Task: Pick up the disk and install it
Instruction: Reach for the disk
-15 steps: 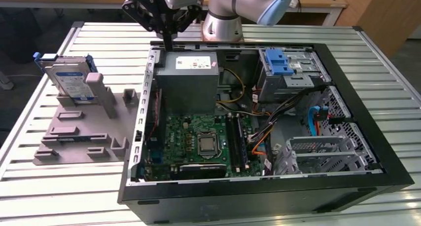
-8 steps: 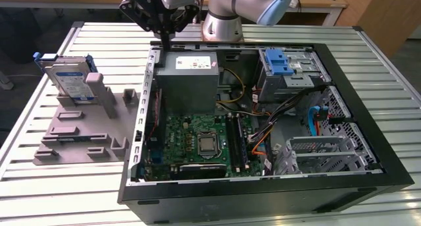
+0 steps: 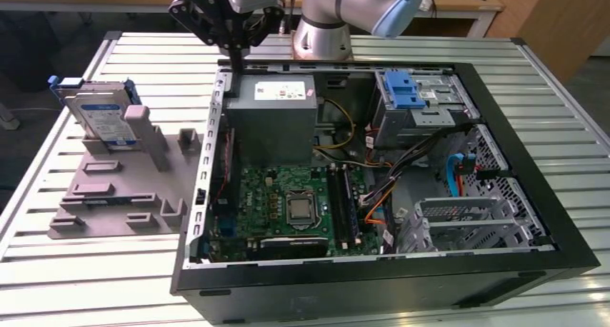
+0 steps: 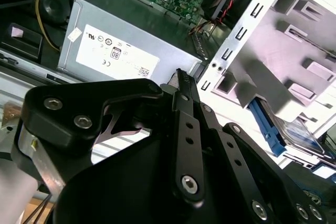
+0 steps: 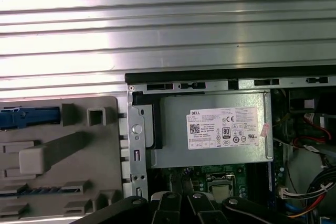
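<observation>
My gripper [image 3: 234, 54] hangs at the computer case's [image 3: 381, 288] far edge, fingers pressed together on nothing. The disk [image 3: 100, 116] stands on end in the grey holder [image 3: 105, 177], at the exterior view's left of the case. Its long axis is upright and its blue-and-white label faces the camera. A holder post hides part of its right edge, and I can't read the print.

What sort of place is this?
Probably a robotics workbench for computer assembly: an open computer case lies on a slatted metal table, the disk stands in a grey fixture, and the gripper hangs over the case.
</observation>
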Robot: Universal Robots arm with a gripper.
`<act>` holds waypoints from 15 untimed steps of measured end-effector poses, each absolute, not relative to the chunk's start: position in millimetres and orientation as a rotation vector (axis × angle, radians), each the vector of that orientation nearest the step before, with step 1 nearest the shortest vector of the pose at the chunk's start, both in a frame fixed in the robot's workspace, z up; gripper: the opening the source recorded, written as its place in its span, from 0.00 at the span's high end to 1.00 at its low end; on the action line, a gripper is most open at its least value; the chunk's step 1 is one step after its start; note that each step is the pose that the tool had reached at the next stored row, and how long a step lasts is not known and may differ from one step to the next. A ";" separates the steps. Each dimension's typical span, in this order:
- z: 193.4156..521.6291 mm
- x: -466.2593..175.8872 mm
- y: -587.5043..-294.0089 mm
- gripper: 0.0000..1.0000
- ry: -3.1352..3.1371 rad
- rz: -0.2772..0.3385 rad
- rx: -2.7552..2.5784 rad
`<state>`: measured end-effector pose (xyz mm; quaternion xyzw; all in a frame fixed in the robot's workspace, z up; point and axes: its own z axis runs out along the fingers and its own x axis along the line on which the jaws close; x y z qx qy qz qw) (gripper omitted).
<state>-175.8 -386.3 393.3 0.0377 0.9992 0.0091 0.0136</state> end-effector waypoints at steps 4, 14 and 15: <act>393.3 -178.4 -386.1 0.89 3.112 0.028 0.117; 393.3 -184.3 -385.7 0.89 3.112 0.028 0.117; 393.3 -184.9 -385.7 0.89 3.112 0.028 0.117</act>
